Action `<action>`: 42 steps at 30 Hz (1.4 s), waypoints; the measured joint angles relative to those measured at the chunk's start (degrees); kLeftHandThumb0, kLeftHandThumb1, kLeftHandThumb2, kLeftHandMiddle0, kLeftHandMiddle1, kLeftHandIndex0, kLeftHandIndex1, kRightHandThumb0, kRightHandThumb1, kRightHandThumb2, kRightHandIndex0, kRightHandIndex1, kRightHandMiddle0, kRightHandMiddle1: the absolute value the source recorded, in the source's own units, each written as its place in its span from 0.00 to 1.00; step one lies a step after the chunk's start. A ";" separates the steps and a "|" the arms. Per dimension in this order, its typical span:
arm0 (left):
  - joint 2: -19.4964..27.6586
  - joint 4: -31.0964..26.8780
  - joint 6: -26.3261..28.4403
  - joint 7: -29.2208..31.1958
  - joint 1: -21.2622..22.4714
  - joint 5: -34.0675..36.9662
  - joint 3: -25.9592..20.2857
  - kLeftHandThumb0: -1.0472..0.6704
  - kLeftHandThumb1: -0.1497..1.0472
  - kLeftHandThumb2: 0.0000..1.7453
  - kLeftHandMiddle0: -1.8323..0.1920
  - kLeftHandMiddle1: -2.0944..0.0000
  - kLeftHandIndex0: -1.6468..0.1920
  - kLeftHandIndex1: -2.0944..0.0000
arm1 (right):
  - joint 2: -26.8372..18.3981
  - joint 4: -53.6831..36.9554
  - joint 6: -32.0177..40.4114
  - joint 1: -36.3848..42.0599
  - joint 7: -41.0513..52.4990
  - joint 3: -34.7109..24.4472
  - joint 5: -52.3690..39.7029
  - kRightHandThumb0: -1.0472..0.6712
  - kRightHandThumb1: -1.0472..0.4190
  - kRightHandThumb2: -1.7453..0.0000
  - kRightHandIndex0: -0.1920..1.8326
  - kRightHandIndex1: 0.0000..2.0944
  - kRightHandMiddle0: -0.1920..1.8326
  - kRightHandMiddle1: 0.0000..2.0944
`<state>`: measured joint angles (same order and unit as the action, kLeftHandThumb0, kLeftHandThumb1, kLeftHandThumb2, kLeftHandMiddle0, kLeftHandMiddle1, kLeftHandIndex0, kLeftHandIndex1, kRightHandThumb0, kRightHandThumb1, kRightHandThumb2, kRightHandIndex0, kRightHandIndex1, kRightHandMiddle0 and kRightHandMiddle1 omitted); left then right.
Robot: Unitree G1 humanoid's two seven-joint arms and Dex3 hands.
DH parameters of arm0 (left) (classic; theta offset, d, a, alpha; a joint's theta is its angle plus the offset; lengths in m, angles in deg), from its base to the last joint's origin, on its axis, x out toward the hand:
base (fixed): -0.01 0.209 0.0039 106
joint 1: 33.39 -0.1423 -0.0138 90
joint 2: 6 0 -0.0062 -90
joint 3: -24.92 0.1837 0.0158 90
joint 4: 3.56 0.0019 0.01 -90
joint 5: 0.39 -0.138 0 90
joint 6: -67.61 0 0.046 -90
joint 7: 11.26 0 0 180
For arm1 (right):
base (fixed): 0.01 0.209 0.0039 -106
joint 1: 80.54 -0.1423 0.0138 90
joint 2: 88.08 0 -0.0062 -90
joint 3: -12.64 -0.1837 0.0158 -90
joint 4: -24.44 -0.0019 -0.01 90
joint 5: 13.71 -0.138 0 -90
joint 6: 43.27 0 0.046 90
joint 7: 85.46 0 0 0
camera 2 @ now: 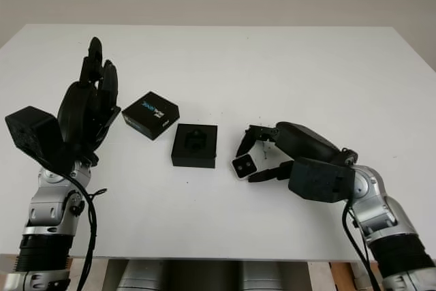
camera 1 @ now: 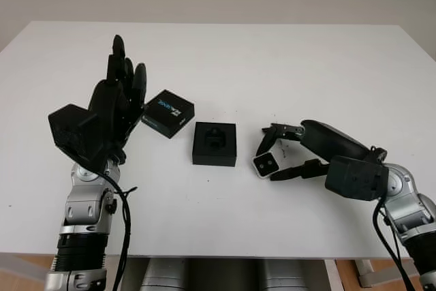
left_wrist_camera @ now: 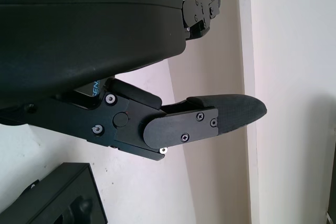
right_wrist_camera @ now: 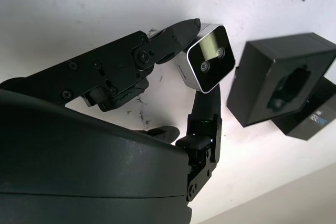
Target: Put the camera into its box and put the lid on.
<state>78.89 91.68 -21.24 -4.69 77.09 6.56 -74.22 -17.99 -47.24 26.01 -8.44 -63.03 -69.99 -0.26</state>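
A small white camera (camera 1: 264, 165) with a dark lens face (right_wrist_camera: 211, 57) is held just above the table by my right hand (camera 1: 272, 156), whose fingers (right_wrist_camera: 173, 38) are shut on its sides. The open black box (camera 1: 214, 143) with a shaped insert lies a short way to the camera's left. Its black lid (camera 1: 168, 113), printed with blue lettering, lies farther left behind the box. My left hand (camera 1: 119, 93) is open and raised beside the lid, holding nothing.
The white table (camera 1: 286, 66) stretches wide behind and to the right of the objects. Its front edge runs close below both arms. A pale wall stands beyond the far edge.
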 measured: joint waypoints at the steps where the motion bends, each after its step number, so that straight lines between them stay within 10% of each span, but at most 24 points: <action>1: 0.00 0.00 0.02 -0.01 0.00 0.00 0.00 0.18 1.00 0.32 1.00 1.00 1.00 1.00 | 0.33 0.00 0.02 0.08 -0.05 -0.21 -0.23 0.39 0.08 0.97 0.28 0.01 0.30 0.68; 29: 0.53 -0.26 1.14 0.62 0.00 0.03 -0.13 0.18 1.00 0.32 1.00 1.00 1.00 1.00 | 4.85 -7.02 12.27 0.74 1.04 -7.91 -12.20 0.37 0.05 0.97 0.22 0.01 0.24 0.76; 42: 0.57 -0.57 1.51 0.60 -0.03 0.01 -0.14 0.17 1.00 0.32 1.00 1.00 1.00 1.00 | 14.60 -10.94 19.39 -0.12 -1.54 -10.18 -20.02 0.38 0.05 0.97 0.19 0.01 0.21 0.82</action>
<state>79.45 91.11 -19.73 -4.08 77.06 6.57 -74.36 -3.39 -58.18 45.41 -8.56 -64.57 -80.18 -20.28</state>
